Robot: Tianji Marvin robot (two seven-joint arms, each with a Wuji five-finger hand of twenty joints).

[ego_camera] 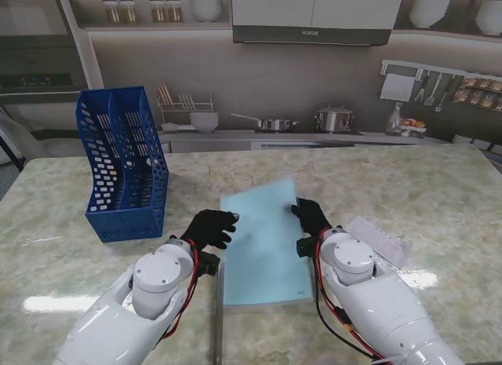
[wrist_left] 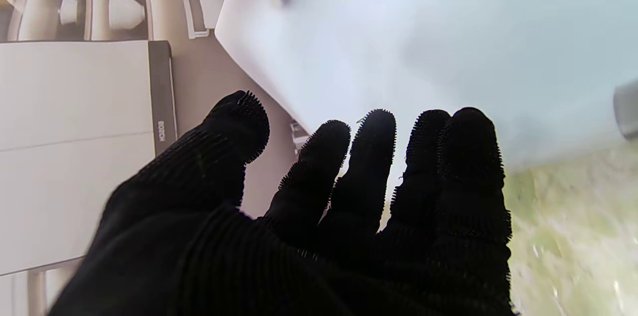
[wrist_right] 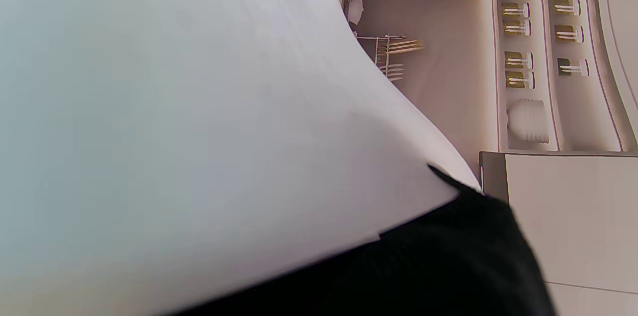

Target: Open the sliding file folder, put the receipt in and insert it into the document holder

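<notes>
1. Your right hand (ego_camera: pixel 311 214) grips the right edge of the light blue file folder (ego_camera: pixel 263 243), fingers clamped on it.
2. Your left hand (ego_camera: pixel 210 227) sits at the folder's left edge with fingers spread, holding nothing.
3. You see the folder on the tabletop (ego_camera: pixel 439 192), its far end lifted.
4. Right of the folder lies the receipt (ego_camera: pixel 380 239).
5. Left of the folder, farther from you, stands the blue document holder (ego_camera: pixel 124 162).
</notes>
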